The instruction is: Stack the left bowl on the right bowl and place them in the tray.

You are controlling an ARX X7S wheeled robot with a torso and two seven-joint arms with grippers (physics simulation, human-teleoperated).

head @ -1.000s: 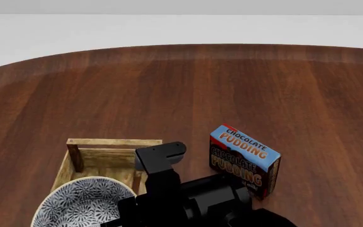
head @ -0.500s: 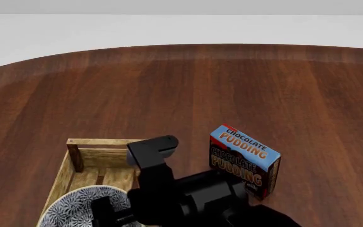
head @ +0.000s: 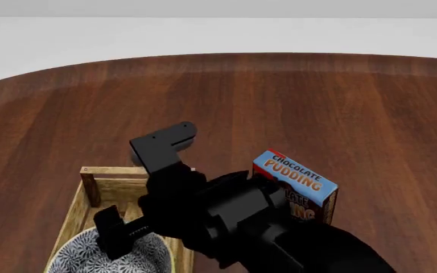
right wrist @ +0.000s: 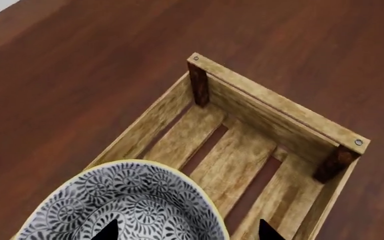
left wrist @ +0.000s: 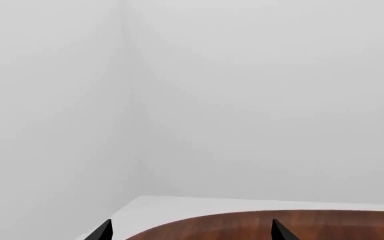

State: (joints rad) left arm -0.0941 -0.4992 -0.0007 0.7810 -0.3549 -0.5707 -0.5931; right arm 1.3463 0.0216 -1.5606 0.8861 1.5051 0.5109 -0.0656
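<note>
The right pincer (right wrist: 185, 231) is seen spread, its two dark fingertips (right wrist: 107, 231) apart above the patterned bowl (right wrist: 122, 205), with nothing pinched between them. Just beneath it the bowl sits inside the tray (right wrist: 272, 112), against one end; the tray's slatted floor beyond the bowl is bare. Whether a second bowl lies under it cannot be told. Beside the right arm a pudding box (head: 298, 182) stands on the bench (head: 317, 102). The left pincer (left wrist: 190, 231) is held spread, high over the bench edge, gripping nothing.
</note>
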